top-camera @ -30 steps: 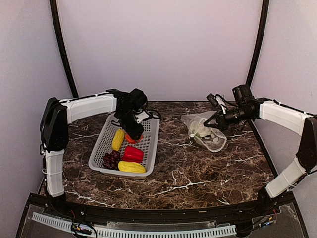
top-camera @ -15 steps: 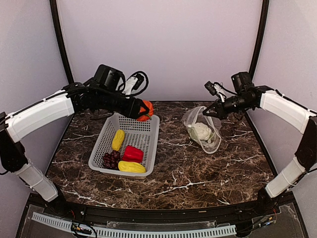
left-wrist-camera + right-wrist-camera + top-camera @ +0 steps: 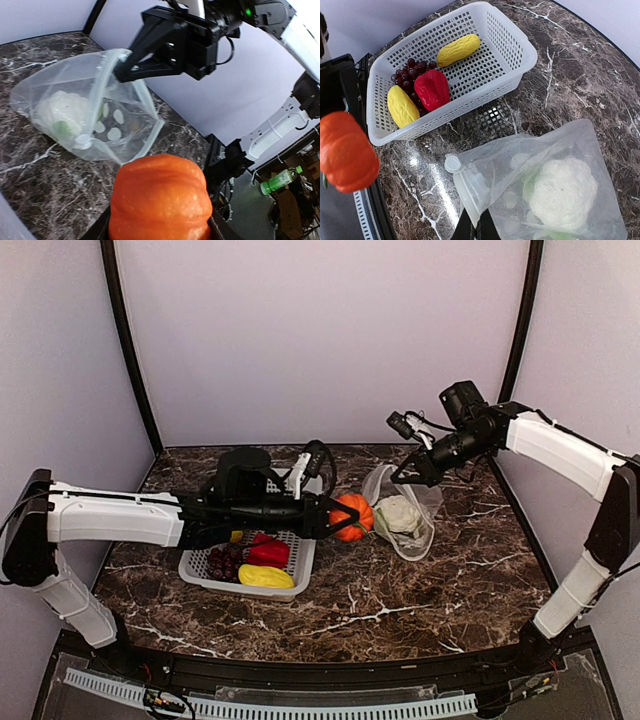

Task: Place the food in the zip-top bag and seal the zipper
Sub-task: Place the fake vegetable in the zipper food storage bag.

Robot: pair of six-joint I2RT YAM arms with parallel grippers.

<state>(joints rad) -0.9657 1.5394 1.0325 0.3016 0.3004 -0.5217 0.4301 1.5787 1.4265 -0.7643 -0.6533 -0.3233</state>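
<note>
My left gripper [image 3: 345, 519] is shut on the orange pumpkin [image 3: 351, 515], held in the air just left of the bag's mouth; it fills the bottom of the left wrist view [image 3: 160, 200]. The clear dotted zip-top bag [image 3: 405, 510] lies right of the basket with the white cauliflower [image 3: 400, 512] inside. My right gripper [image 3: 398, 477] is shut on the bag's upper mouth edge and holds it lifted open [image 3: 470, 192]. The zipper strip [image 3: 462, 172] runs along that edge. The red pepper [image 3: 432, 87], two yellow pieces [image 3: 402, 106] and the grapes [image 3: 412, 75] lie in the basket.
The grey perforated basket [image 3: 300, 565] stands at the left middle of the marble table, partly under my left arm. Dark frame posts rise at the back corners. The table's far edge meets the white back wall.
My left arm has carried the pumpkin from above the basket's far edge rightward to the bag's mouth. My right gripper has shifted slightly left, lifting the bag edge.
</note>
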